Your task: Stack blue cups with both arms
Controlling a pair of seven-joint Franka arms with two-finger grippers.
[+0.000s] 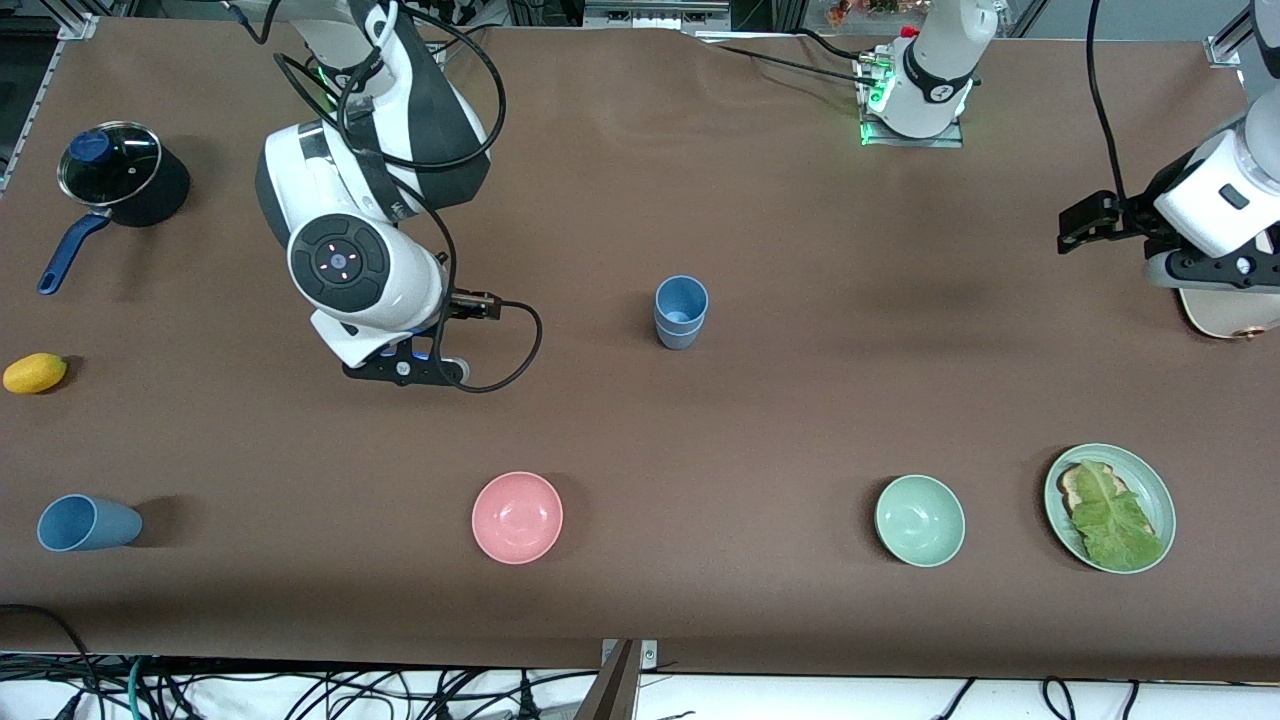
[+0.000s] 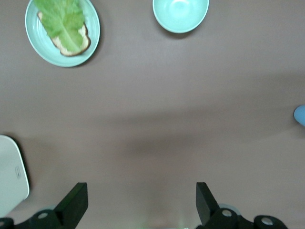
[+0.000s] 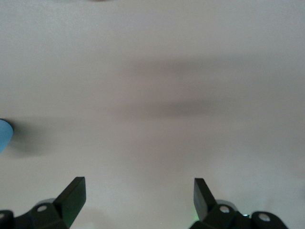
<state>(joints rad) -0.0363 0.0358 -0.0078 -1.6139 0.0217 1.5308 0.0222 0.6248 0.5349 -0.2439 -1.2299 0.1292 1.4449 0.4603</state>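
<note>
Two blue cups (image 1: 681, 312) stand nested and upright at the table's middle. A third blue cup (image 1: 88, 523) lies on its side near the front camera, toward the right arm's end. My right gripper (image 1: 405, 368) hangs over bare table beside the stack, toward the right arm's end, open and empty (image 3: 138, 195). A sliver of a blue cup (image 3: 4, 134) shows at the edge of the right wrist view. My left gripper (image 1: 1210, 270) is high over the left arm's end, open and empty (image 2: 140, 200). A blue cup's edge (image 2: 300, 115) shows in the left wrist view.
A pink bowl (image 1: 517, 517), a green bowl (image 1: 920, 520) and a green plate with lettuce on toast (image 1: 1110, 508) lie near the front camera. A lidded black pot (image 1: 115, 175) and a yellow fruit (image 1: 35, 373) lie at the right arm's end. A pale board (image 1: 1230, 322) lies under the left gripper.
</note>
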